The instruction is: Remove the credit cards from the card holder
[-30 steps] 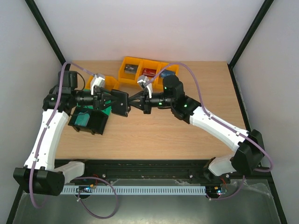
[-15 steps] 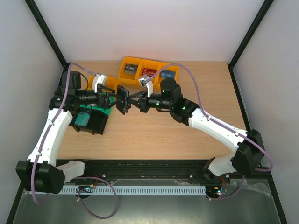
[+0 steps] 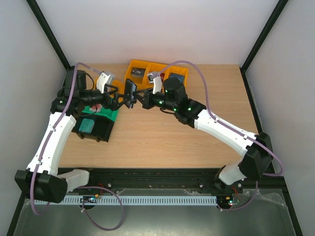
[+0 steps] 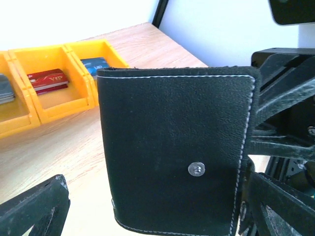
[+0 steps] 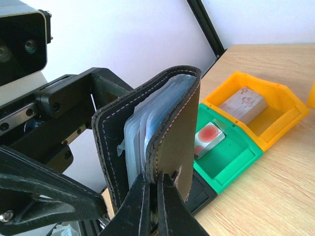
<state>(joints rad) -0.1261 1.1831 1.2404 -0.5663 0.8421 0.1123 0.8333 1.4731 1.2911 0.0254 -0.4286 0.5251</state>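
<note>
The right claw (image 5: 153,194) is clenched on an edge of the black card holder (image 4: 172,147). It holds the holder upright and folded in the air above the tabletop (image 3: 162,137), with clear pockets showing between the covers. The left claw (image 3: 119,101) is released, its fingers spread wide on either side of the holder. Credit cards (image 4: 47,81) lie in the yellow bins (image 4: 54,105) beyond.

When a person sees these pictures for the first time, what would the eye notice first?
First, the black card holder, raised in the air over the far left part of the table, with the right gripper shut on its edge. The left gripper faces it with jaws wide open, not gripping. Behind them, a row of yellow bins along the far edge holds loose cards.
</note>
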